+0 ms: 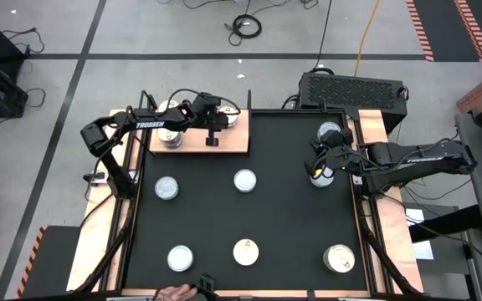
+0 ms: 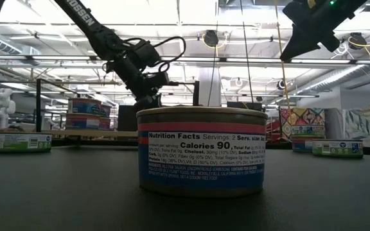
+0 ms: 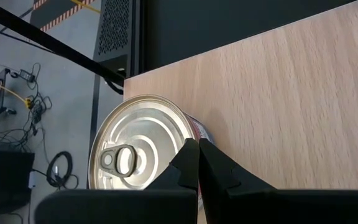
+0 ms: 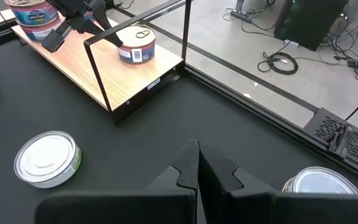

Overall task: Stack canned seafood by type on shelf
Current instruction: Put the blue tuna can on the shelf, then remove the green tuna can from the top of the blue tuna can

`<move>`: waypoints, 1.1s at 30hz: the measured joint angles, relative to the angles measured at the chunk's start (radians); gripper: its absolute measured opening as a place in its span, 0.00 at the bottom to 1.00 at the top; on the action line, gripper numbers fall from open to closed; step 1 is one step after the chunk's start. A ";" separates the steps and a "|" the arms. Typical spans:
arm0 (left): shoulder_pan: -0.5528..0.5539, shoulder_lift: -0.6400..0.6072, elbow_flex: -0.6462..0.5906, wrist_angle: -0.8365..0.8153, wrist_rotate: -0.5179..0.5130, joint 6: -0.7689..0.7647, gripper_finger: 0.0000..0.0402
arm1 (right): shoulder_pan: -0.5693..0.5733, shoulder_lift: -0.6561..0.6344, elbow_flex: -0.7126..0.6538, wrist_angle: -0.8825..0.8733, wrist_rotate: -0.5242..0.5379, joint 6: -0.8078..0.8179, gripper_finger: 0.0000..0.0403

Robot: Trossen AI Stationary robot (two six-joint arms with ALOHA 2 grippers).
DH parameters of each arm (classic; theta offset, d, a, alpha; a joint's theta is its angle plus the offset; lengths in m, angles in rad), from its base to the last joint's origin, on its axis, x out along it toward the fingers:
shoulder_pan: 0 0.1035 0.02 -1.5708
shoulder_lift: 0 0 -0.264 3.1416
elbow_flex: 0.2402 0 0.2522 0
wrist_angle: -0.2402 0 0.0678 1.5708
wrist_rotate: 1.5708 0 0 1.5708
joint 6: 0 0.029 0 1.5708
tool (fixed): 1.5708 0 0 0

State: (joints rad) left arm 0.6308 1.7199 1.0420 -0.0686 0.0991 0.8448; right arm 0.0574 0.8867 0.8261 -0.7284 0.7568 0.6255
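The shelf (image 1: pixel 199 134) is sitting at the far left of the black mat (image 1: pixel 283 209), a pale wooden board with a thin black frame (image 4: pixel 135 68) rising along its edge. A stack of two tins (image 1: pixel 171 136) is standing at its left end, and a single tin with a pull-tab (image 3: pixel 138 152) is resting at its right end (image 1: pixel 233 118). The left claw (image 1: pixel 212 139) is hanging over the shelf between them, just beside the pull-tab tin, its fingers (image 3: pixel 197 165) pressed together on nothing.

Out on the mat, loose tins are lying well apart: two in a middle row (image 1: pixel 166 188) (image 1: pixel 244 180), three along the near edge (image 1: pixel 180 257) (image 1: pixel 246 251) (image 1: pixel 339 258), and one more near the far right corner (image 1: pixel 330 132). From surface level, the nearest tin (image 2: pixel 202 151) is showing a red band and a nutrition label on blue.

The right claw (image 1: pixel 318 170) is hovering over the right side of the mat, clenched and empty, with a tin (image 1: pixel 325 174) just under it. Through its own camera a green-banded tin (image 4: pixel 47 158) and another silver lid (image 4: pixel 319 183) are lying on the mat on either side of it.

At the near edge of the surface, a person's hand (image 1: pixel 174 293) is just showing.
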 joint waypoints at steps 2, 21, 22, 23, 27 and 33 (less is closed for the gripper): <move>0.000 0.000 0.000 0.000 -0.011 0.000 0.00 | 0.000 0.000 0.000 0.000 0.000 -0.002 0.00; -0.059 -0.001 0.000 0.003 -0.163 0.010 0.13 | 0.000 0.000 0.000 -0.002 -0.003 -0.036 0.00; -0.063 -0.001 0.000 0.002 -0.186 0.010 0.14 | 0.000 0.000 0.000 -0.002 -0.003 -0.036 0.00; -0.065 -0.001 0.003 -0.004 -0.208 0.010 0.14 | 0.000 0.000 0.000 -0.002 -0.003 -0.039 0.00; -0.080 -0.026 0.007 -0.019 -0.229 0.012 0.15 | 0.000 0.000 0.000 -0.002 0.001 -0.044 0.00; -0.109 -0.075 0.009 -0.071 -0.210 -0.011 0.15 | 0.000 0.000 0.000 0.007 0.002 -0.036 0.00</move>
State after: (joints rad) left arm 0.5214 1.6449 1.0508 -0.1399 -0.1111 0.8342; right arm 0.0578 0.8871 0.8265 -0.7218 0.7586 0.5897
